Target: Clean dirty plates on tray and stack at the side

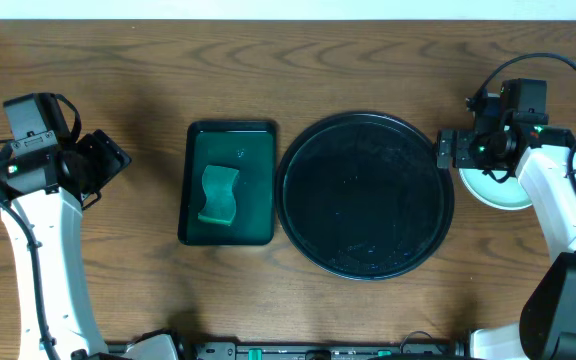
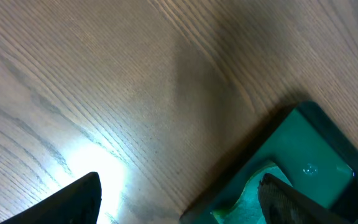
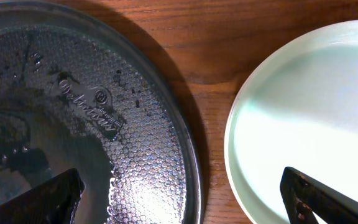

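Tray (image 1: pixel 366 195) is bare. Plates (image 1: pixel 496 192) sit on the table just right of it, under your right gripper (image 3: pixel 182 199). Can't count the stack. Right gripper and left gripper (image 1: pixel 108 160) are both released and empty. Looks like the last step: lift clear and park.

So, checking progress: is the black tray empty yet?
Empty. The overhead view shows the tray bare inside; a white plate sits on the table right of it.
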Motion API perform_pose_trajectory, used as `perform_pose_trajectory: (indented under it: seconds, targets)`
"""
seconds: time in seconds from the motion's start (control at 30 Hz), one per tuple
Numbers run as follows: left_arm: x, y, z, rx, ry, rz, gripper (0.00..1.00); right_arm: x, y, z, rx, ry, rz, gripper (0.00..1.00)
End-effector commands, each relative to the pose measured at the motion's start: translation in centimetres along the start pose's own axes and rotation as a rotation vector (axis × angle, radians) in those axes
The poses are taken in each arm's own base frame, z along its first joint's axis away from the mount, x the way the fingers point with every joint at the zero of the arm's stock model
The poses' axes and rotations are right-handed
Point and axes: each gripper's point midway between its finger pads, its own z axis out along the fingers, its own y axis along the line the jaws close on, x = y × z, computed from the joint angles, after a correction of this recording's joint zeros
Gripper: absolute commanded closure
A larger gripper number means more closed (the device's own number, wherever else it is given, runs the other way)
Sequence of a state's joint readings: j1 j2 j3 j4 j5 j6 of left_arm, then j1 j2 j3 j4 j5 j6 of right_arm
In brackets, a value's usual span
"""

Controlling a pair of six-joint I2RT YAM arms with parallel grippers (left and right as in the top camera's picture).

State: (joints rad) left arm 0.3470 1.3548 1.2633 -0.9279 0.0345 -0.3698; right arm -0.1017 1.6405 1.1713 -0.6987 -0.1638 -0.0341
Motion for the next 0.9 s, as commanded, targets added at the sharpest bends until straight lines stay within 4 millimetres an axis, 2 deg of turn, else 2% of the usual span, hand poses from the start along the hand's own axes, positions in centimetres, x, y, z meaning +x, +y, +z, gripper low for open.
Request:
perform_pose_trajectory:
  seconds: [0.0, 0.1, 0.27, 0.57, 0.73, 0.87]
  targets:
    - [-0.5, 0.1, -0.5, -0.003, -0.021, -0.010, 0.19, -0.7, 0.3, -1.5, 0.003, -0.045, -0.023, 0.01]
    - [-0.5, 0.1, -0.5, -0.003, -0.021, -0.010, 0.19, -1.3, 0.5, -2.8, 0.004, -0.084, -0.030, 0.01]
    - [-0.5, 0.1, -0.5, -0.003, -0.021, -0.011, 0.19, -2.5, 1.1, -6.5, 0.008, -0.192, -0.048, 0.01]
    - [-0.5, 0.1, -0.5, -0.003, -0.021, -0.010, 0.19, -3.8, 2.7, -16.1, 0.019, -0.461, -0.092, 0.01]
    - [-0.5, 0.1, -0.5, -0.003, -0.021, -0.010, 0.19, -3.3, 3.5, -21.3, 0.024, -0.605, -0.115, 0.01]
    - [-0.5, 0.1, -0.5, -0.003, -0.021, -0.010, 0.19, -2.6, 4.1, -24.5, 0.027, -0.695, -0.130, 0.01]
